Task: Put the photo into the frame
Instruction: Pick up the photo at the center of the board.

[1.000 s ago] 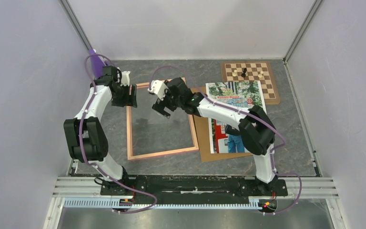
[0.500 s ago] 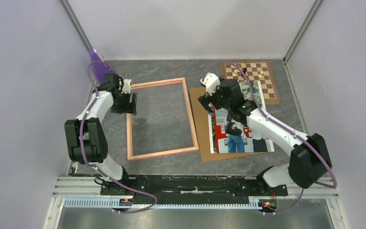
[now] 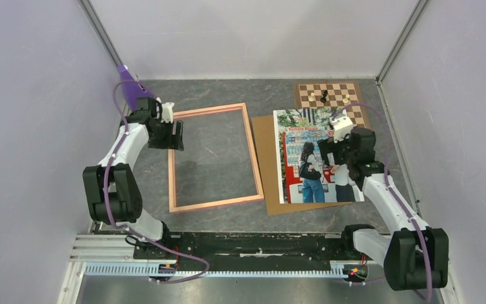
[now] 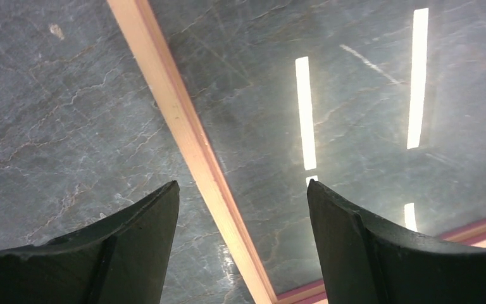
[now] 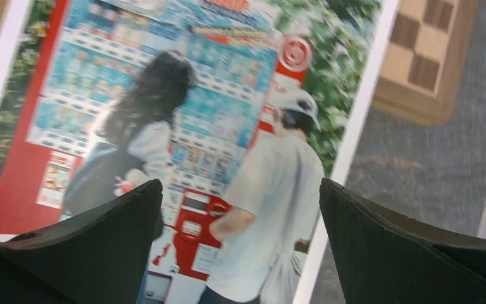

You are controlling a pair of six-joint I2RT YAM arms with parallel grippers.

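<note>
Hardly able to read lettering atop the photo [image 3: 304, 158]. Swung right gripper [image 5: 240, 196] off the frame [image 3: 254, 155] to above print, spread wide, empty; left gripper [image 4: 240, 190] wide, astride frame's rail.

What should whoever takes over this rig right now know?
Left gripper: open, jaws either side of the left rail of the thin pink rectangular frame, holding nothing.
Right gripper: open, empty, over the right part of the large colour photo of a woman at a red vending machine.
The photo lies on a plain brown backing board, right of the frame, outside it.
Done: photo not in frame.
To do: lift the photo, lay it in the frame.
</note>
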